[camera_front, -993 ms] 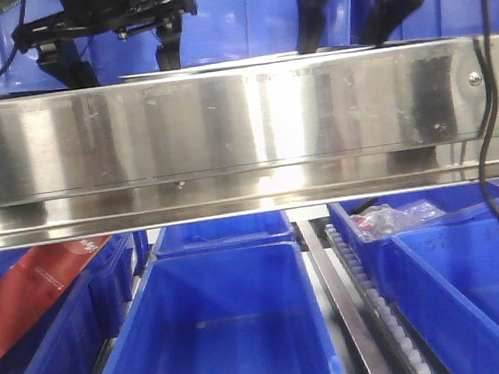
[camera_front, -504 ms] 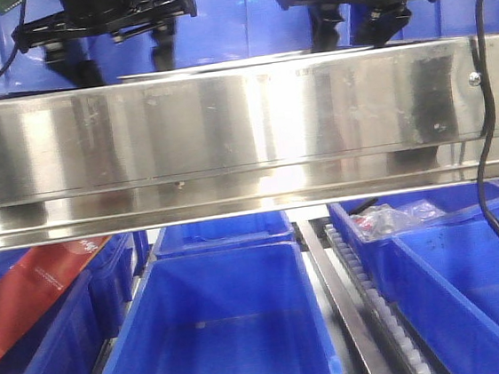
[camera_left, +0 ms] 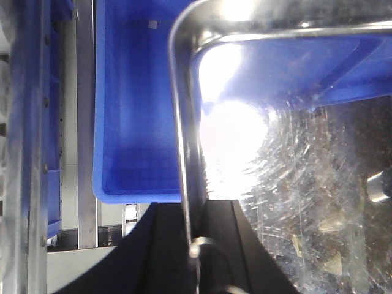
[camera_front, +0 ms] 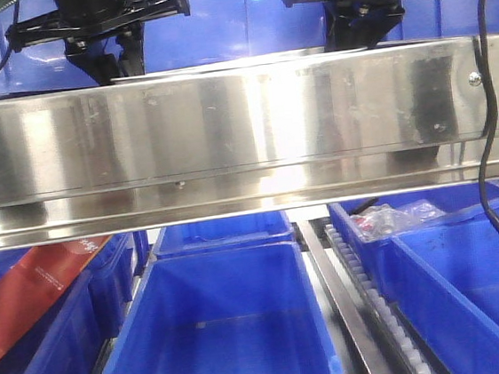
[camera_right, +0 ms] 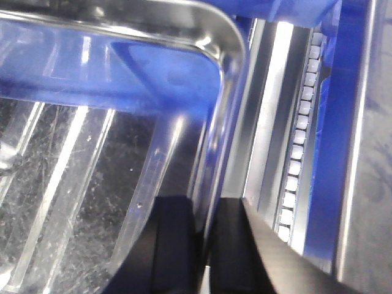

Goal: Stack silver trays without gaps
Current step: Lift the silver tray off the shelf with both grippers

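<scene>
A broad brushed stainless-steel panel [camera_front: 243,121] spans the front view side to side, w/ a lower lip running along its bottom edge. Below it sit open blue plastic bins [camera_front: 220,333], one at ctr, others at either side and behind; the ctr one shows nothing inside.

The task item, a silver steel tray [camera_front: 245,61] w/ rounded corners, is behind the panel. From the front only its thin rim shows over the panel's top edge. In the L wrist view the tray's [camera_left: 181,122] scratched, glaring floor fills the right half, w/ a blue bin [camera_left: 131,110] beyond its rim. In the R wrist view the tray [camera_right: 171,147] runs off to the left. What it rests on can't be told.

The black L gripper [camera_front: 120,62] reaches down to the rim's left part; up close the L gripper [camera_left: 193,226] has its fingers either side of the rim, clamped on it. The black R gripper [camera_front: 363,32] does likewise on the right part, the R gripper [camera_right: 205,239] pinching the side wall btwn two dark fingers.

A red printed packet [camera_front: 29,299] leans at lower left. A white roller strip [camera_front: 368,299] runs btwn the ctr and right bins, also seen beside the tray [camera_right: 300,135]. A black cable [camera_front: 491,126] hangs at far right. A clear bag [camera_front: 387,219] lies in the right rear bin.
</scene>
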